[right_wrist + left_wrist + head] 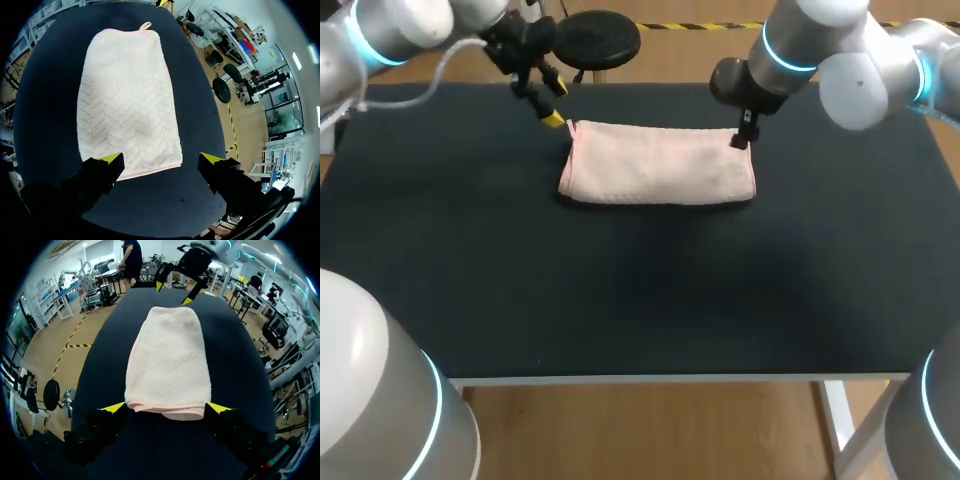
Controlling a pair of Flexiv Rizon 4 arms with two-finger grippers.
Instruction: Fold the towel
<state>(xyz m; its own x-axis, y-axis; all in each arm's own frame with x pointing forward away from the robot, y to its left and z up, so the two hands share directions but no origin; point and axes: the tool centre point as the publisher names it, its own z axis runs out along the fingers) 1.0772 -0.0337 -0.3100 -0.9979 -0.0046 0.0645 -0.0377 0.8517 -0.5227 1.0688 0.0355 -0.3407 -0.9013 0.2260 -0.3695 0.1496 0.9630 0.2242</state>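
Two claws are hovering spread wide, gripping nothing: left claw (166,409) and right claw (161,160) at opposite ends of the towel (658,163) lying on the counter (640,290). Its herringbone weave and loop (145,25) are showing clearly only in the right wrist view.

No readable writing.
Across all three views, the pink towel (660,165) and the dark table (620,300) show no legible text, label, number or sign.
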